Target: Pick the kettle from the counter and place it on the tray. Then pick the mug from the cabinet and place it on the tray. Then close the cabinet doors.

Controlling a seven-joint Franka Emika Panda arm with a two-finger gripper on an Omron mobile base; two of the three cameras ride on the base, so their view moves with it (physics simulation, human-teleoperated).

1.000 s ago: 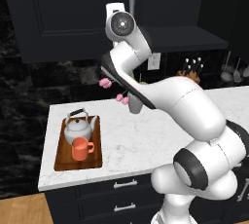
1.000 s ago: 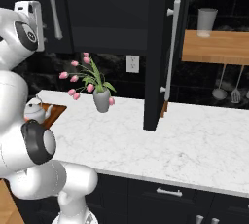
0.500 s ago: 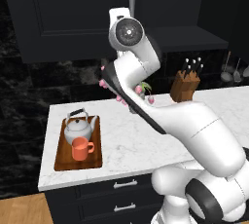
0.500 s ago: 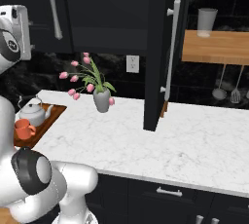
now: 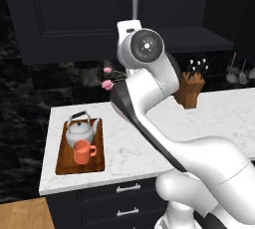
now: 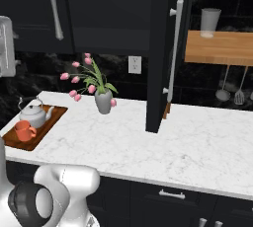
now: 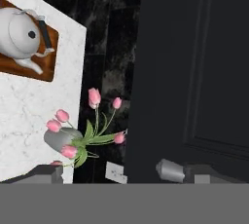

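Left base view shows the kettle (image 5: 82, 131) and the mug (image 5: 83, 151) both on the tray (image 5: 65, 161), which lies at the left end of the counter (image 5: 209, 118). The mug stands just in front of the kettle, its handle to the right. Behind the raised arm stand pink tulips in a vase (image 6: 103, 101), and a knife block (image 5: 189, 89) sits farther right. In the right base view one cabinet door (image 6: 160, 48) stands open, edge-on, its bar handle (image 6: 174, 48) facing right; the other door (image 6: 29, 9) looks shut. In the hand view the gripper (image 7: 111, 172) is spread wide and holds nothing, its tips low in the frame before the dark door panel.
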